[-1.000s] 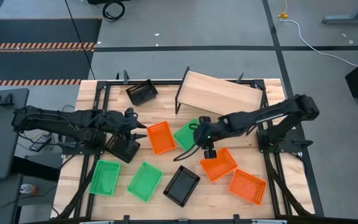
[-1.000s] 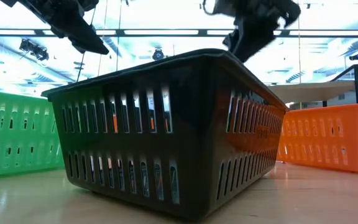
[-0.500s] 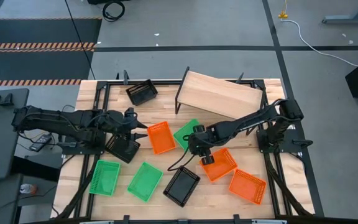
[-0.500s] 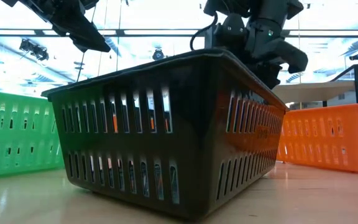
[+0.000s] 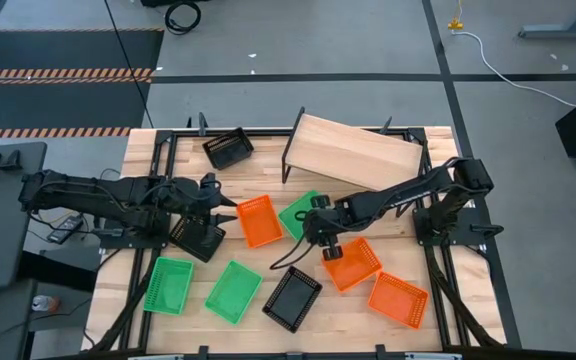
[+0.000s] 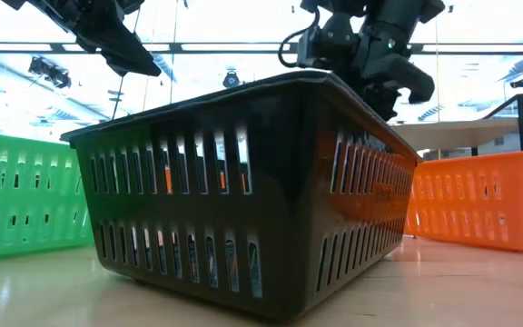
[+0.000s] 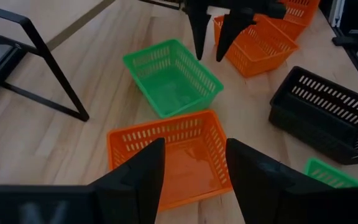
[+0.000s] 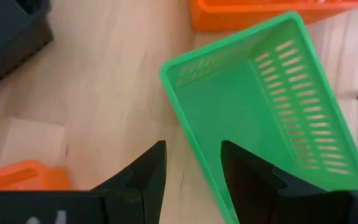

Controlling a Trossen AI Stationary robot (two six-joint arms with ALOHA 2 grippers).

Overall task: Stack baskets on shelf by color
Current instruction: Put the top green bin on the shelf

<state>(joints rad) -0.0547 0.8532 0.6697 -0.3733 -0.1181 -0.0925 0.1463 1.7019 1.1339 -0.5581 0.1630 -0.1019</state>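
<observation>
Right gripper (image 5: 320,222), fingers apart, hovers over a green basket (image 5: 299,214) at the shelf's (image 5: 353,152) six o'clock; its near rim could slip between them, skidding the basket.

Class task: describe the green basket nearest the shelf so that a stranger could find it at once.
Start at the shelf, the tilted plank at the table's far edge. Just in front of it lies one green basket, beside an orange basket, with the right end effector open over its corner. The other two green baskets sit at the near-left edge.
</observation>
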